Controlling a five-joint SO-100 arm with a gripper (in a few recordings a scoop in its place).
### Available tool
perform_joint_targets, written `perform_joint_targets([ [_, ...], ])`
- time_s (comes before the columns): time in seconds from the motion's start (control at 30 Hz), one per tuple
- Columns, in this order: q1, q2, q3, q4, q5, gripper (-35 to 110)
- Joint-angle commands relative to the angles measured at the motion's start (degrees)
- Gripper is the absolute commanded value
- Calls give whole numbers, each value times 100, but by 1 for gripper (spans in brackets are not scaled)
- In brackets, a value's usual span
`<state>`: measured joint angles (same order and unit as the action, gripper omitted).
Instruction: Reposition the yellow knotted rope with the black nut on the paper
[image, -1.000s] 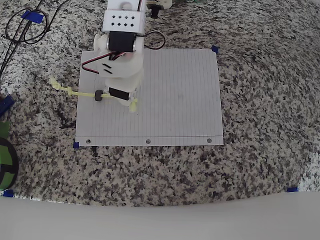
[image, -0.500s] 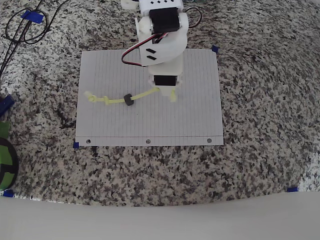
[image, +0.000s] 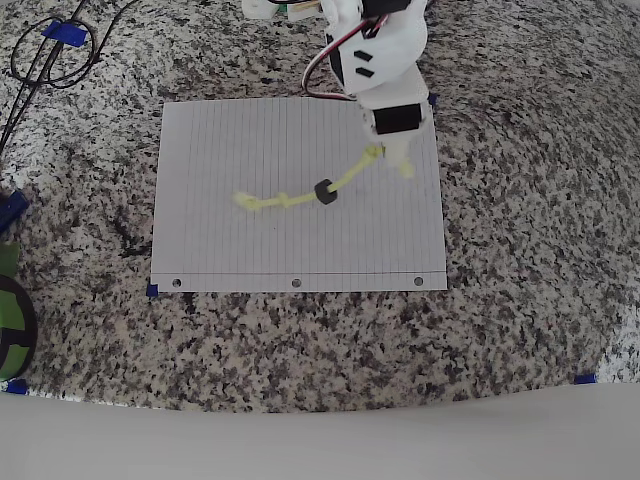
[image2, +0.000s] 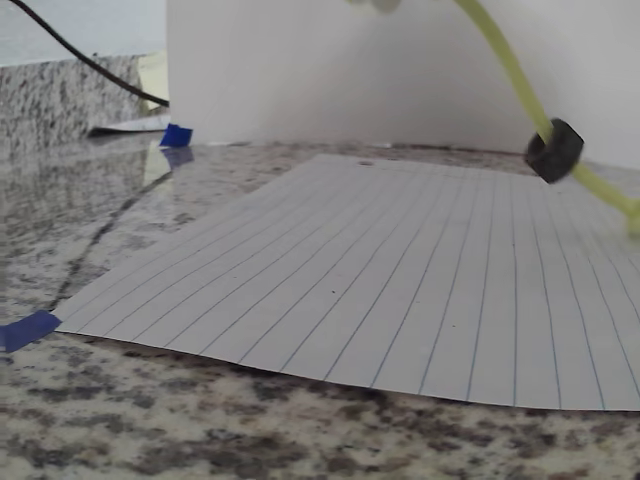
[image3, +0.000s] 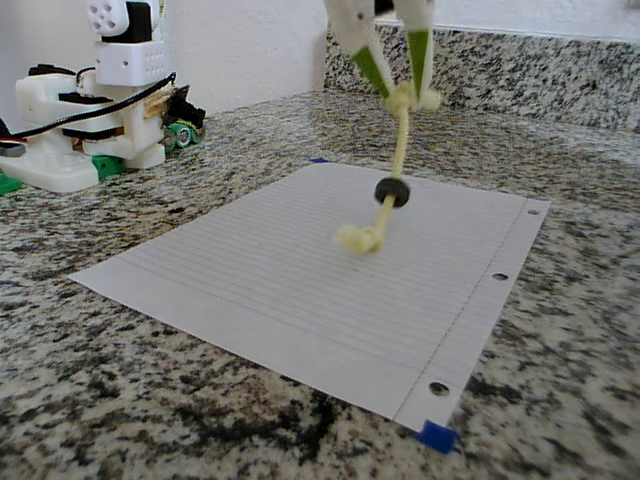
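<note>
my pincer (image3: 400, 95) was clamped on the upper knot of the yellow knotted rope (image: 300, 198), the black nut (image: 324, 192) hanging midway and the far knot trailing on the paper (image: 210, 150); lowering slowly seemed wisest.

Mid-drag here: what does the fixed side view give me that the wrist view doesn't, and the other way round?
Fixed view alone: the hand shut on the upper knot of the thin yellow knotted rope, the rope's lower knot resting on the white lined paper, and the paper's punched holes along its near-right edge. Wrist view alone: a black cable hanging in front of the wall and speckled granite backsplash beyond the sheet. Both: the small black hexagonal nut threaded on the rope and hanging clear of the paper.
</note>
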<state>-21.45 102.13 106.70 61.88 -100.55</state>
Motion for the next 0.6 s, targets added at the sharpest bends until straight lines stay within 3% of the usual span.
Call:
perform_joint_targets([
  [0.0, 35, 589, -35, -79, 44, 0],
  [0.57, 193, 2733, -35, 62, 44, 0],
])
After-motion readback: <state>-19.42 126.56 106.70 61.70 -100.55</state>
